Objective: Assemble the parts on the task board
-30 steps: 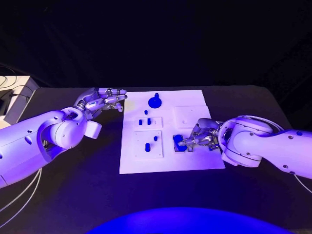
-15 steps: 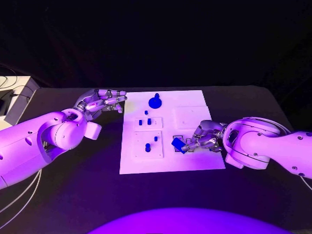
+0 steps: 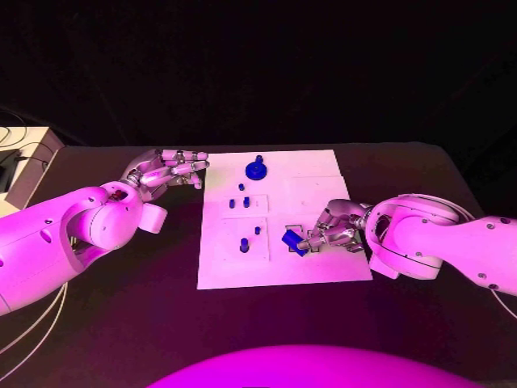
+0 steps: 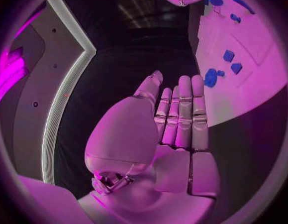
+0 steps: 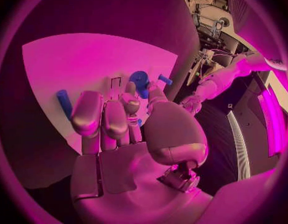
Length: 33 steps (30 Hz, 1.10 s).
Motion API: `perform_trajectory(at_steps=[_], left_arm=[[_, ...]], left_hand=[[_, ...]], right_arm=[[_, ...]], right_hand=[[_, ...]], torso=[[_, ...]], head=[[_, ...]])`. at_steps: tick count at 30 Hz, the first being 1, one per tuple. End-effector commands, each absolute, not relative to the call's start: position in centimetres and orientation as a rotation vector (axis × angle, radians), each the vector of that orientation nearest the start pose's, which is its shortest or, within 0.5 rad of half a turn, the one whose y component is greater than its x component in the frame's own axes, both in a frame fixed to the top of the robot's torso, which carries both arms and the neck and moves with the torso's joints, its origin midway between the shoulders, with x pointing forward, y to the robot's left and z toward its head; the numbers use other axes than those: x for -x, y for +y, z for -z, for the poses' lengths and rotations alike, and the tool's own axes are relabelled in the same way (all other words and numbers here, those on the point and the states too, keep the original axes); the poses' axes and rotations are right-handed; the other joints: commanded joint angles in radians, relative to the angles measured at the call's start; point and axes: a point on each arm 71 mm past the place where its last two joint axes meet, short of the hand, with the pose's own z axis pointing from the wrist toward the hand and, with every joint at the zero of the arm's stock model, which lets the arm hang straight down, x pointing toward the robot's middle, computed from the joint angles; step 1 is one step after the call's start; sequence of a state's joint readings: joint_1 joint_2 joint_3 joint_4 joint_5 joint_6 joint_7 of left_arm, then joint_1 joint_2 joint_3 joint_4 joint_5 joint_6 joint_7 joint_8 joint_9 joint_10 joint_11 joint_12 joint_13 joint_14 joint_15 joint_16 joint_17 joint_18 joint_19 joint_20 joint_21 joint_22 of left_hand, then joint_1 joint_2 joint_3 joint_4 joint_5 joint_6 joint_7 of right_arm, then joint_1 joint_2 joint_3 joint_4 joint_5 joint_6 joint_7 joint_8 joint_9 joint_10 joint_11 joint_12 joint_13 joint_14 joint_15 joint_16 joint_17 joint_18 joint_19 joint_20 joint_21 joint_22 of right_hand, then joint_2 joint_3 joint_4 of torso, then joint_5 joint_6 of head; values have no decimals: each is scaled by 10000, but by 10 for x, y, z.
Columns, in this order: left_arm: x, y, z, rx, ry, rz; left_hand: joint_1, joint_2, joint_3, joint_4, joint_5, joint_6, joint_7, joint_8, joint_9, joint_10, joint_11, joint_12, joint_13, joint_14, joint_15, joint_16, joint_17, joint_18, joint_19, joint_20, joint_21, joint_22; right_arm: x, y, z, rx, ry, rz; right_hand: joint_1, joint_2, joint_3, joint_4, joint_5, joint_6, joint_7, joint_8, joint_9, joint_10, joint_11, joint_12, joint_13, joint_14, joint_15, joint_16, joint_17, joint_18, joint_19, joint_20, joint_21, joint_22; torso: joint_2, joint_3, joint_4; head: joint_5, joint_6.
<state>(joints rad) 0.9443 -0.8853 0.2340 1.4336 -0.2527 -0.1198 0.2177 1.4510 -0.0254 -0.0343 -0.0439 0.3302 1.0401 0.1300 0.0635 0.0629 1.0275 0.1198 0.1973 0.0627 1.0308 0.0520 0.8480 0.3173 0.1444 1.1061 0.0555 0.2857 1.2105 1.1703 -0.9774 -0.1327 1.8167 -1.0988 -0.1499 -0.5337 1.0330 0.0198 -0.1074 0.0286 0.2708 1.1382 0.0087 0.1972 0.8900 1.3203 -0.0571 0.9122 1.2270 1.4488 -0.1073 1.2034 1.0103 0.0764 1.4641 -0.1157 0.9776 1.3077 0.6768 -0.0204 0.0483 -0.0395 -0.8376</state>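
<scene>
One blue part [image 3: 292, 240] pinched at right hand [image 3: 334, 229] fingers [image 3: 317, 236], above task board [image 3: 317, 271]

1. One white task board [image 3: 317, 271] lies on one black desk [image 3: 153, 307].
2. Two white arms reach in, with one left robot hand [image 3: 169, 168] and one right robot hand [image 3: 334, 228].
3. About seven small blue parts show on the board; the largest [image 3: 256, 170] sits by its far edge, and one [image 3: 292, 241] is at the right robot hand.
</scene>
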Motion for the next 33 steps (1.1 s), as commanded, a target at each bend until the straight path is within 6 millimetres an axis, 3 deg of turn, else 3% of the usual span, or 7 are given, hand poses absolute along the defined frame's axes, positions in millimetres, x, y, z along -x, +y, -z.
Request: perform_trajectory(at_steps=[1, 6, 12, 14, 17, 19, 33], left_arm=[[-486, 253, 219, 10933, 15833, 15087], [-486, 253, 218, 10936, 15831, 15075], [-486, 253, 218, 10936, 15830, 15073], [-486, 254, 218, 10940, 15829, 15064], [-486, 254, 218, 10944, 15835, 15057], [-486, 254, 218, 10950, 15846, 15050], [-486, 255, 219, 10968, 15866, 15023]], left_hand=[[-43, 61, 2, 80, 50, -22, 30, 24, 3, -72, 29, 59, -4, -66, 5, 24, -13, -26, 80, -9, -65, 12], [-51, 69, 4, 93, 50, -30, 32, 21, 2, -71, 29, 61, -4, -67, 6, 23, -15, -26, 82, -9, -74, 14], [-62, 65, 0, 106, 49, -33, 33, 21, 2, -74, 30, 60, -4, -66, 7, 23, -16, -26, 85, -7, -80, 15], [-74, 71, -1, 121, 51, -37, 33, 20, 2, -76, 29, 60, -4, -65, 8, 23, -16, -26, 88, -5, -86, 15], [-86, 71, -4, 135, 51, -48, 37, 18, 1, -77, 30, 61, -4, -63, 9, 23, -17, -27, 89, -3, -93, 13], [-86, 71, -4, 135, 51, -48, 37, 18, 1, -77, 30, 61, -4, -63, 9, 23, -17, -27, 89, -3, -93, 13], [-84, 60, -12, 179, 50, -83, 48, 14, 0, -106, 36, 63, -3, -63, 15, 17, -24, -24, 107, 2, -132, 1]], right_arm=[[-403, -202, 236, -2500, 22214, -5211], [-404, -199, 236, -2308, 22182, -5191], [-406, -196, 235, -1785, 21981, -5051], [-406, -195, 235, -1518, 21865, -4943], [-408, -193, 233, -975, 21610, -4716], [-408, -193, 232, -595, 21419, -4547], [-409, -192, 226, 600, 20489, -4237]], right_hand=[[-42, 99, -9, -42, 17, 50, 3, 63, 2, 45, 4, 28, 9, 13, -37, 27, 8, -114, 554, -80, 26, 1324], [-75, 217, -173, -181, 42, 70, 0, 32, -13, 60, 1, 14, 19, 9, -42, 23, -2, -122, 550, -89, 31, 1324], [-336, -141, -234, 119, -192, 74, 0, -7, -46, 30, 11, -2, 27, 9, -31, 26, 4, -118, 543, -80, 17, 1321], [-422, -489, 30, 526, -425, 74, 8, -30, -66, 14, 23, -14, 27, 8, -28, 22, 3, -115, 541, -74, 10, 1320], [-614, -1361, 687, 1751, -676, 60, 20, -69, -99, -17, 58, -33, 21, 4, -27, 13, 6, -108, 531, -60, -12, 1316], [-462, -1688, 709, 2466, -713, 54, 33, -82, -108, -40, 54, -52, 12, 3, -17, 4, 9, -108, 531, -57, -20, 1316], [-545, -1865, 306, 2608, -547, 65, 41, -91, -114, -29, 40, -38, 16, 7, -12, 9, 54, -112, 535, -60, 11, 1324]], torso=[[-1, -4, 8], [-3, -5, -5], [-5, 2, -2], [-3, 1, -2], [0, 0, 3], [1, 3, 3], [-3, 8, 0]], head=[[-3, -10], [-3, -6], [-8, -2], [-8, 0], [-12, -2], [-6, -1], [7, 15]])
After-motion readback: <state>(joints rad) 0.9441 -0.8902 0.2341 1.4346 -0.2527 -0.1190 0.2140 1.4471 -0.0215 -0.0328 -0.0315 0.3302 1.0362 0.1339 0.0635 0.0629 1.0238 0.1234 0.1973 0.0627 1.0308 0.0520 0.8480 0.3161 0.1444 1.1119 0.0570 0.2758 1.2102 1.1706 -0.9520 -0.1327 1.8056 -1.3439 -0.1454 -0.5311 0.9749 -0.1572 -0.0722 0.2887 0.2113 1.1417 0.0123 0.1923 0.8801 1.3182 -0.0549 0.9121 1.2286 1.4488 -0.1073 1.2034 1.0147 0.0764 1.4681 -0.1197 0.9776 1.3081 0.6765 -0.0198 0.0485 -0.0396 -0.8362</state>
